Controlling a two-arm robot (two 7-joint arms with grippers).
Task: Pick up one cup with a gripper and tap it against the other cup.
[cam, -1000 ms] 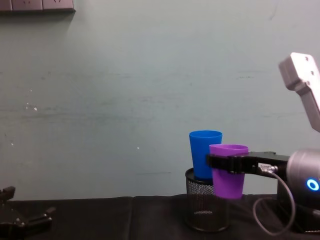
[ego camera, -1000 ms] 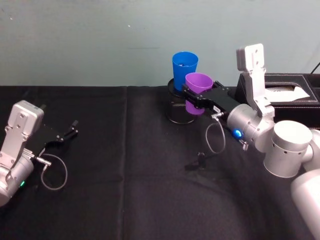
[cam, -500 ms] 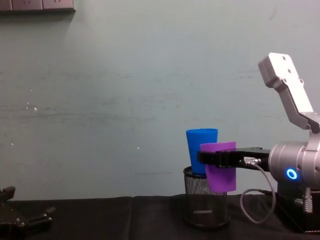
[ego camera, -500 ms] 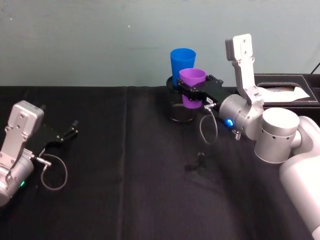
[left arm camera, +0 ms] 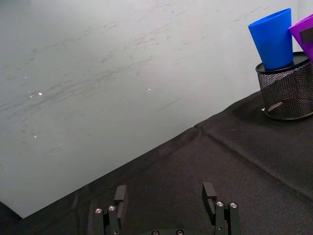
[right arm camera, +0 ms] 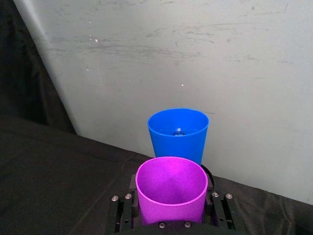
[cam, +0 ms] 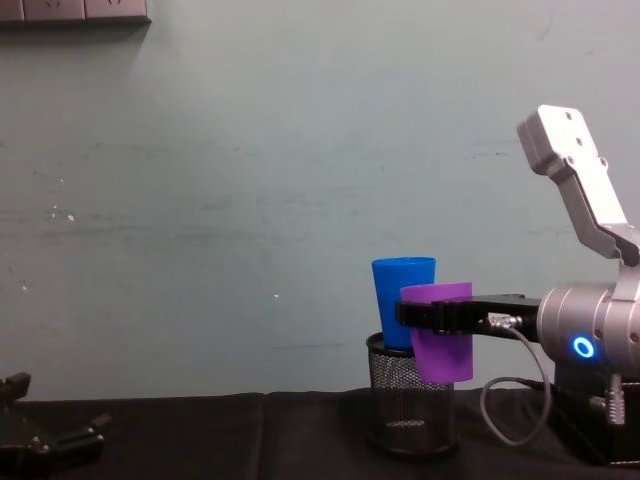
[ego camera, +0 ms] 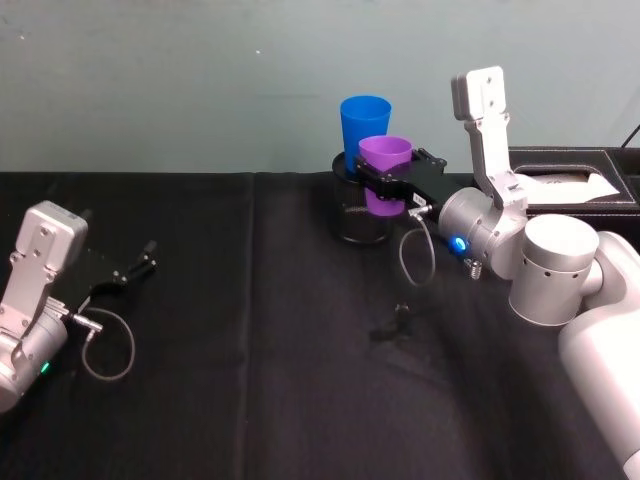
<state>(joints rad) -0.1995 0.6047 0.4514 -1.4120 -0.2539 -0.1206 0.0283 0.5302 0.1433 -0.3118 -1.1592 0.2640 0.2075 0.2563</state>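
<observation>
One purple cup (ego camera: 385, 157) is clamped by the right gripper (ego camera: 386, 184) just beside the blue cup (ego camera: 364, 125); the left gripper (ego camera: 143, 258) is parked, jaws wide.

Table under a wrinkly black cloth (ego camera: 250, 400). Sitting on it: 1 black wire-mesh pot (ego camera: 358, 228) at upper centre, 1 black box with white stitching (ego camera: 575, 190) at the upper right edge, and 1 tiny dark bit (ego camera: 399, 318) mid-frame, can't tell what.
</observation>
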